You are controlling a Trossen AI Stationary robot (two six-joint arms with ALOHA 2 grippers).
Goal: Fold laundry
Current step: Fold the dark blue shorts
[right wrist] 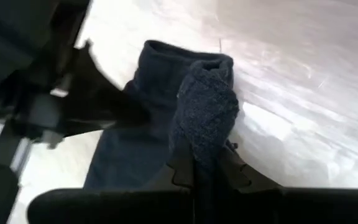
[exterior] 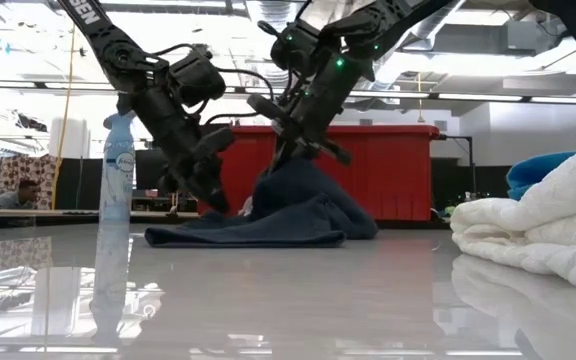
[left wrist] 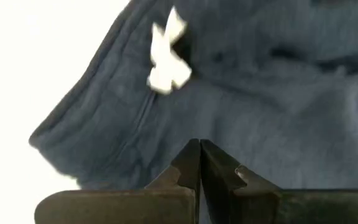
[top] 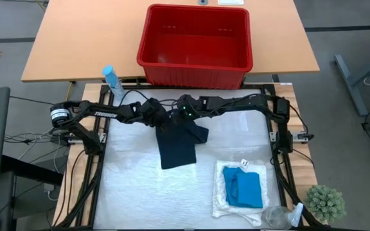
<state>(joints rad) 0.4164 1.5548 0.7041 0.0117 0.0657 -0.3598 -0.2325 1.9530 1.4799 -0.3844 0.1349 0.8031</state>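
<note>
Right jaws pinching the navy garment, left jaws shut beside it

My right gripper (right wrist: 199, 163) has its jaws clamped on a bunched fold of the dark navy garment (top: 177, 144), lifting that far edge so it can be carried over for a fold, I judge; the rest trails flat toward me at the table's middle. My left gripper (left wrist: 199, 163) hovers just beside it on the left with jaws fully closed and nothing between them that I can see, over the cloth near its white tag (left wrist: 168, 57). At near right, the turquoise garment (top: 245, 188) lies on the cream cloth (top: 222, 200), set aside. The red basket (top: 195, 46) stands far behind.
</note>
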